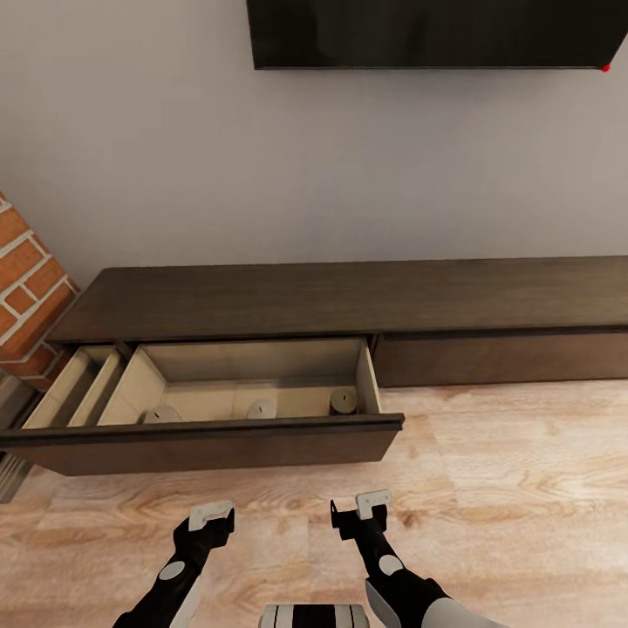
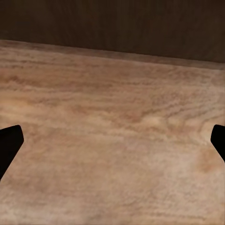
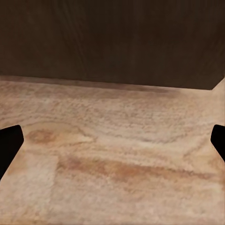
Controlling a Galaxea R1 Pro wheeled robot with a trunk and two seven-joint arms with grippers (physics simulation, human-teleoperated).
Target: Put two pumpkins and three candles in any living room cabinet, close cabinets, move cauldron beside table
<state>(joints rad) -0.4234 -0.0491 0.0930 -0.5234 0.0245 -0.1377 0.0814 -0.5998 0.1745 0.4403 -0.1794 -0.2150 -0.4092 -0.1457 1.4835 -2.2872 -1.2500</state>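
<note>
Both pincers hang empty near the bottom of the head view: the left pincer at lower centre-left, the right pincer at lower centre-right. In each wrist view the dark fingertips sit at opposite edges of the picture with only wood-grain floor between them, so both are spread wide and hold nothing.

Across the middle of the head view runs the long, dark-brown cabinet against the grey wall. Its left drawer is pulled out, pale beige inside, and three candles stand along its floor near the front panel: one to the left, one in the middle, one to the right, well apart from each other. A narrower compartment of the same drawer lies at the left edge, next to the brick fireplace. A dark screen hangs at the top of the frame.

The candles look already stowed, so the drawer is probably the thing to handle. It is likely stiff and rigid, sliding straight back on its runners, fairly heavy for a fingertip push. Its dark front panel has no handle I can see; a flat, centred press against the panel's face would probably keep it from skewing. The candles are light and could tip if the drawer shuts hard.
</note>
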